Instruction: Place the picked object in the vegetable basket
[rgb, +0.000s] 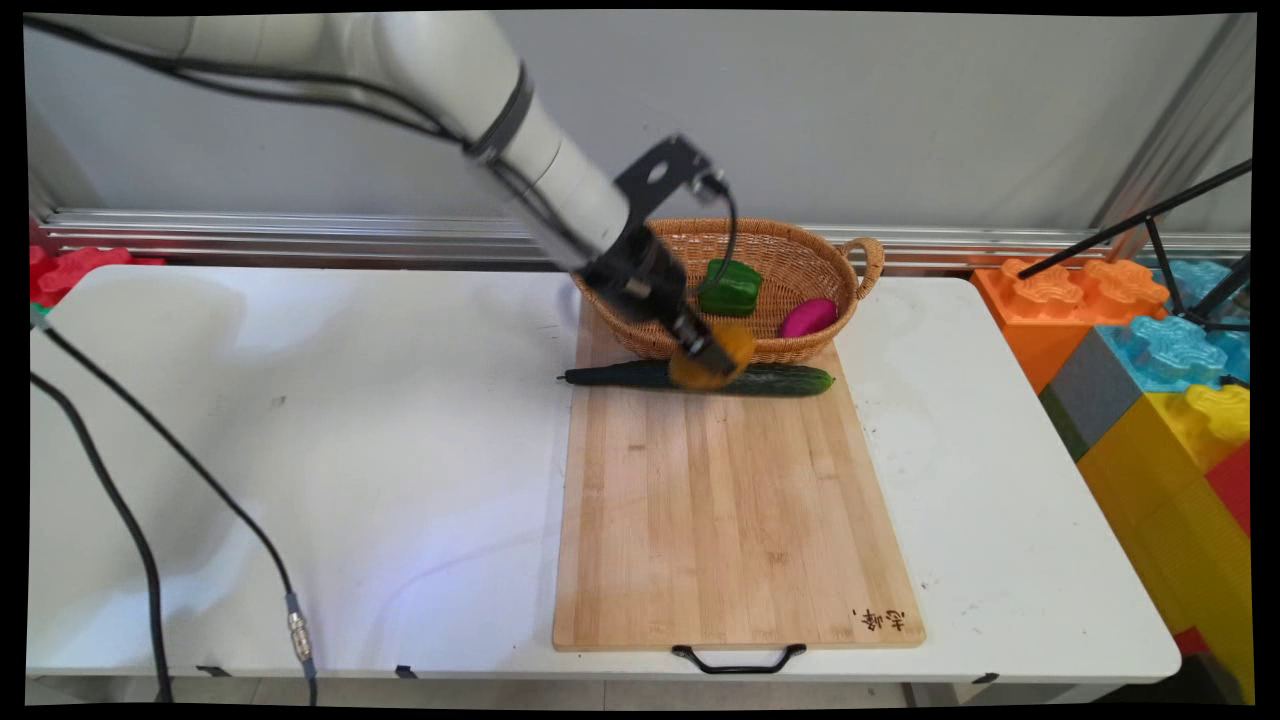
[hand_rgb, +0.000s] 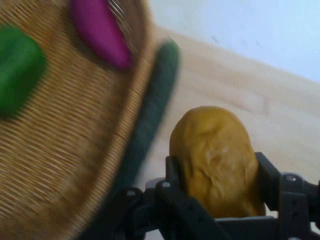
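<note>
Tool (hand_rgb: 215, 175) clamped on one yellow-brown potato (rgb: 712, 357), above one cucumber (rgb: 790, 380) at far end of board (rgb: 730, 510). One basket (rgb: 800, 260) holds one green pepper (rgb: 729, 287), one magenta piece (rgb: 808, 317). White bench (rgb: 300, 420).

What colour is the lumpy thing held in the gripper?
Mustard yellow-orange; the potato shows best in the hand view, clamped in the gripper.

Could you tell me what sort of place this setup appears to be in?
Probably a robotics lab staged as a mock kitchen: a white table holds a wooden cutting board and a wicker basket of toy-like vegetables, with big foam building blocks beside it.
</note>
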